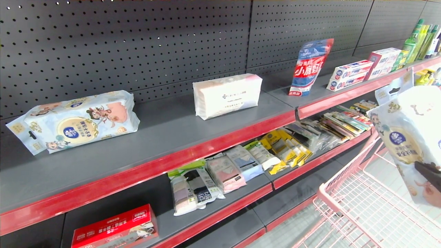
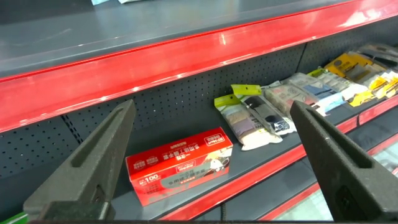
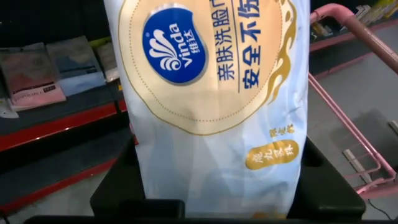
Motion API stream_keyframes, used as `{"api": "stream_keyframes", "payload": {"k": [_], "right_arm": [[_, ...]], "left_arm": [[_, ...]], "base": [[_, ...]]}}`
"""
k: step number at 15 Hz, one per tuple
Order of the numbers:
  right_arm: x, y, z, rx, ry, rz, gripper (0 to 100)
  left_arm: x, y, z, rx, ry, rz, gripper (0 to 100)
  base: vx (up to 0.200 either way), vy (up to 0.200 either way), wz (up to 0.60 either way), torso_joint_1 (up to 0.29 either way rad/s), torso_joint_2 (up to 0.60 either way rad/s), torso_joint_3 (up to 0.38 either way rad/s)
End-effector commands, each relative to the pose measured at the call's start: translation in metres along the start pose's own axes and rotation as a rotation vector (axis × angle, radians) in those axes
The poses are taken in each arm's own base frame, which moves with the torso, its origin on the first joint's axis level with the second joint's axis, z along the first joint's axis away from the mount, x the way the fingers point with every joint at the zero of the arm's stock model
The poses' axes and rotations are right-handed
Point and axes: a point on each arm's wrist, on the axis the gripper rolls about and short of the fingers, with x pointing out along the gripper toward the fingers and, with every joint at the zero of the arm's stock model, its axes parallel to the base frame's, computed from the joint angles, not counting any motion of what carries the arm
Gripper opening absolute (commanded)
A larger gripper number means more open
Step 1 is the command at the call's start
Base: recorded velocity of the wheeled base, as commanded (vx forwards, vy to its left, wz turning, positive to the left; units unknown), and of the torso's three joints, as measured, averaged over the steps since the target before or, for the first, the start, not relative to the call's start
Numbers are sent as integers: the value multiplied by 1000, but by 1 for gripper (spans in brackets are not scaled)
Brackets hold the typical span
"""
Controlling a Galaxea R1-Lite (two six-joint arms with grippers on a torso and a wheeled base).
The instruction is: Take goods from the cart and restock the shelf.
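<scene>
Jaws of the right gripper [image 1: 428, 173] are clamping the tissue pack [image 1: 410, 137], long axis upright, over the cart [image 1: 330, 196]; the shelf [image 1: 179, 131] front edge is lying leftward, and left gripper [image 2: 214, 149] jaws are gaping empty

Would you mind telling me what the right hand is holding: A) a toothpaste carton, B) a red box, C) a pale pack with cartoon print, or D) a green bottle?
C: the right hand is closed on the pale cartoon-print pack, over the pink cart.
</scene>
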Motion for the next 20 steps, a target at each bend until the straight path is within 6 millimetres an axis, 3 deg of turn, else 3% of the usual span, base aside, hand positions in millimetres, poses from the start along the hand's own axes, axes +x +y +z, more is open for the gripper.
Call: {"api": "stream_keyframes", "payload": {"k": [1, 8, 20], "right_arm": [[-14, -2, 0, 1, -56, -14, 0], [-18, -1, -3, -24, -65, 1, 0], [-18, -1, -3, -44, -68, 4, 0]], "left_arm": [[0, 0, 0, 0, 1, 1, 100], [0, 0, 0, 0, 1, 1, 100], [0, 0, 0, 0, 1, 0, 100]], "base": [[0, 0, 0, 0, 0, 0], [0, 0, 0, 8, -10, -8], [0, 0, 0, 205, -440, -238]]}}
